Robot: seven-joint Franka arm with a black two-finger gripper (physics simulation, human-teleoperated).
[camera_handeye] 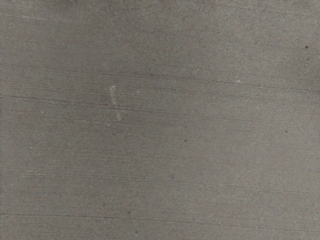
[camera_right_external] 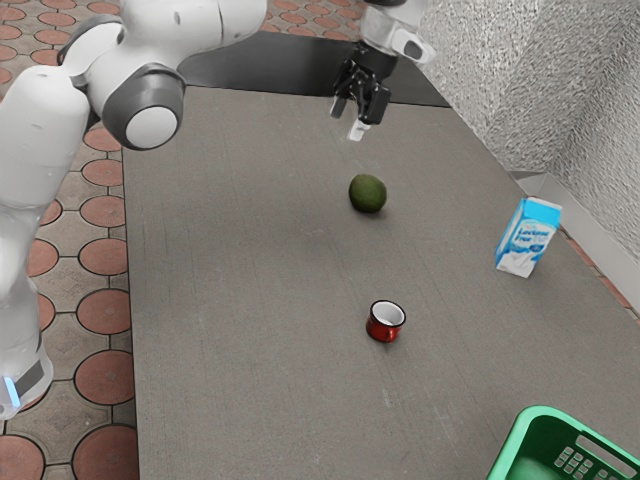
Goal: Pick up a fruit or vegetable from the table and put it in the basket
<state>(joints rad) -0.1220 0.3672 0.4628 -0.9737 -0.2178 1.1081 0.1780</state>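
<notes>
The avocado lies lower than the end effector, clear of its parted fingers.

A floor of round reddish tiles in grey is stretching along the exterior view's left and beyond the table; the table is showing a matt grey-brown top, with fine, nearly parallel lines and a small pale mark in the wrist view; a dark panel is edging its far end; a rough whitish wall is rising at the exterior view's upper right, above a smooth pale skirting; soft light is casting faint shadows.
</notes>
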